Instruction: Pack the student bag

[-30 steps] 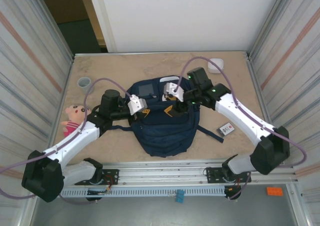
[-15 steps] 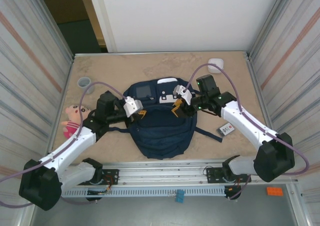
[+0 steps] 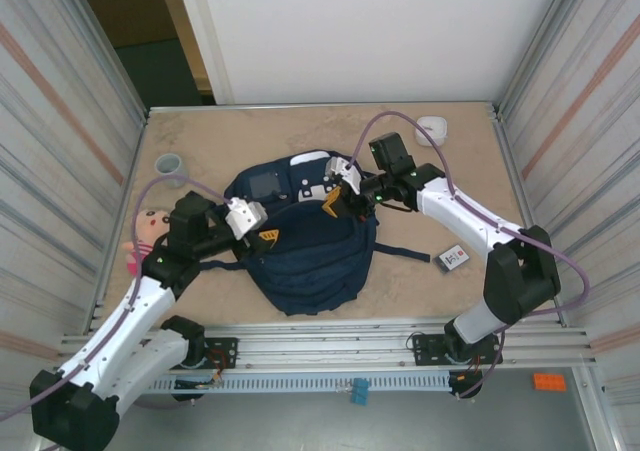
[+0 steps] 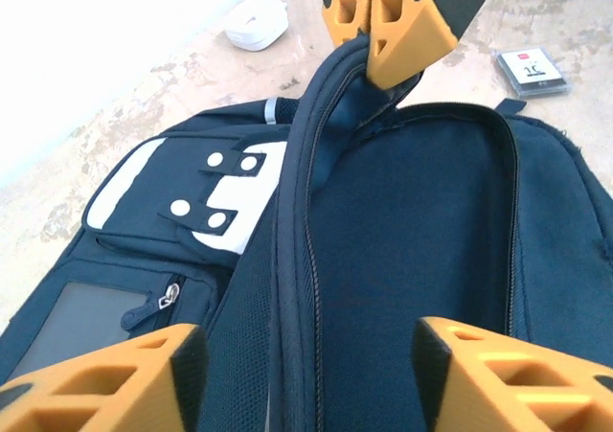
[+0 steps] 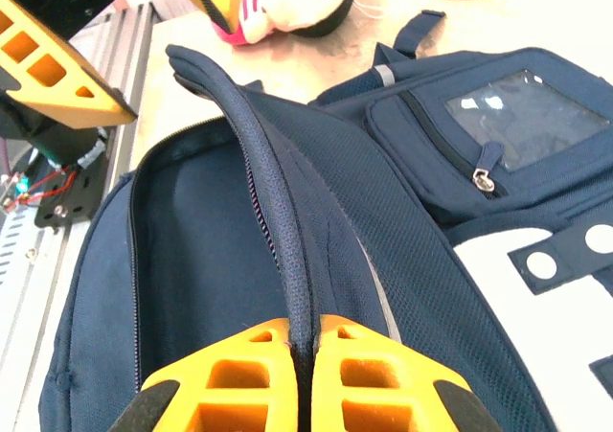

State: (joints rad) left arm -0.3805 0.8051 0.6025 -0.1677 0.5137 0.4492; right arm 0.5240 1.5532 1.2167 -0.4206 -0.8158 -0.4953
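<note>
While the left gripper (image 3: 266, 236) hangs released, jaws wide, lower-left of centre, its tips sit just over the near open edge of the large navy blue fabric backpack (image 3: 310, 266), mid-frame on the tan tabletop (image 3: 250, 141). Further back, the right gripper (image 3: 331, 201) is clenched on the backpack's raised zip rim, pinching it upright.

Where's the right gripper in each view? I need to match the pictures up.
Top external: right gripper mid-picture, shut on the student bag's opening rim.
Left wrist: gripper top centre, pinching the raised rim.
Right wrist: gripper bottom centre, rim running up from it.
Shared landmark: the clear window pocket.
</note>
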